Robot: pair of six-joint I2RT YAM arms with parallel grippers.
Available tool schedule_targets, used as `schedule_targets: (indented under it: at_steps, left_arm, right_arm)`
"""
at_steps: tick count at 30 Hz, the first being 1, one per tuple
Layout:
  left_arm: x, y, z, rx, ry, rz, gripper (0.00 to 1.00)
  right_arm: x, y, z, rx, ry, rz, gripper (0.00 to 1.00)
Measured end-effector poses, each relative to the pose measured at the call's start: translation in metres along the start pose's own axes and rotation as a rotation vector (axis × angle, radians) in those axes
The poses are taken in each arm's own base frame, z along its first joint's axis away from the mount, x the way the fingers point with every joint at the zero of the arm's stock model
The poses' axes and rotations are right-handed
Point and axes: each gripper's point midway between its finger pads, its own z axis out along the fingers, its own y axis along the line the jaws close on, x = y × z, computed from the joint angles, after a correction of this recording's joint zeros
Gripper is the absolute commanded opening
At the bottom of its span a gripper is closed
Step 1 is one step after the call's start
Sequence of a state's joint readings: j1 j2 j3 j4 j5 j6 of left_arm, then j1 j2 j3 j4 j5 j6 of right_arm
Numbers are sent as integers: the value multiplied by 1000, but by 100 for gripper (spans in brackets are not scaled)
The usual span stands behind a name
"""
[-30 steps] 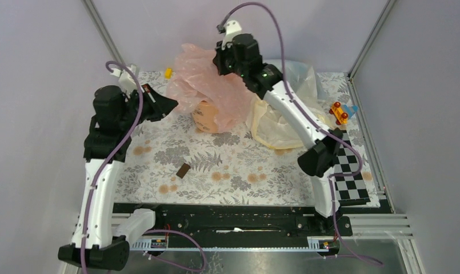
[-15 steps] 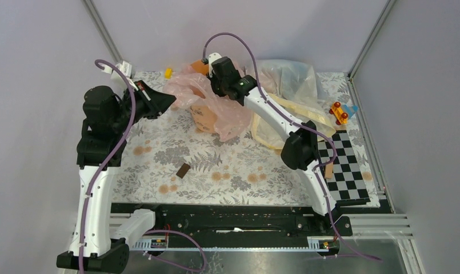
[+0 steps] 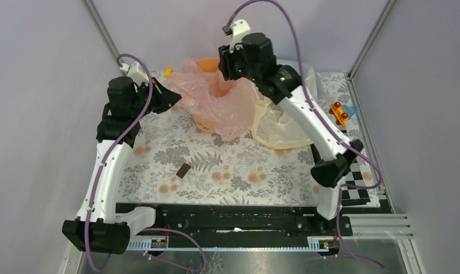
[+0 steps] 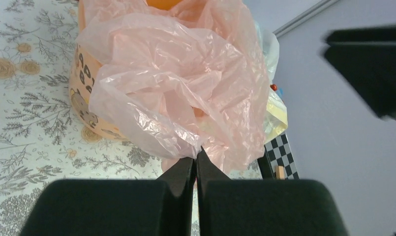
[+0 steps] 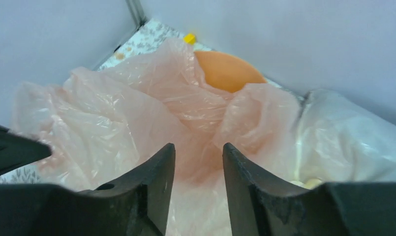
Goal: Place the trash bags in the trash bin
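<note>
Over the trash bin (image 3: 207,63) the trash bag (image 3: 216,101) lies draped, directly beneath the part-open, empty right claw (image 5: 198,148); left claw (image 4: 196,157), shut, pinches its edge.

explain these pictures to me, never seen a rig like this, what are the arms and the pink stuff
Two robot arms are bolted at a table's near edge, each ending in two black fingers. The wide picture is from a camera above and behind them; the other two are from cameras on the wrists. On the flower-print table cover stands a round peach-orange plastic bucket with a thin crinkled pale-pink plastic bag draped over it. A cream-yellow plastic bag lies beside it. The left fingers are shut, seemingly pinching the pink bag's edge; the right fingers stand open above it, holding nothing.
</note>
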State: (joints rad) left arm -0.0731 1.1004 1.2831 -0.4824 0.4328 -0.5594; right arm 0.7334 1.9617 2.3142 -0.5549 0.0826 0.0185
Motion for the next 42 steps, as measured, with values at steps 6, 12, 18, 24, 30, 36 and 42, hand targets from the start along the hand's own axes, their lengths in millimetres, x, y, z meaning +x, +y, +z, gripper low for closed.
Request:
schedule_targets:
  at_steps: [6, 12, 18, 24, 30, 36, 42]
  left_arm:
    - [-5, 6, 10, -12, -17, 0, 0]
    - [-11, 5, 10, -16, -44, 10, 0]
    - [-17, 4, 2, -28, -78, 35, 0]
    - [-21, -2, -10, -24, -104, 68, 0]
    - [-17, 2, -9, -35, -87, 75, 0]
    - [-14, 8, 1, -44, -63, 70, 0]
    - [-9, 17, 23, -37, -25, 33, 0]
  right_arm:
    - [-18, -18, -58, 81, -47, 30, 99]
    - [44, -28, -57, 129, 95, 18, 23]
    - [42, -57, -26, 303, 103, 14, 0]
    - [37, -89, 10, 438, 77, 29, 0]
    - [66, -110, 47, 424, 138, 53, 0]
    - [91, -79, 77, 266, 195, 59, 0]
    - [114, -47, 96, 176, 240, 45, 0]
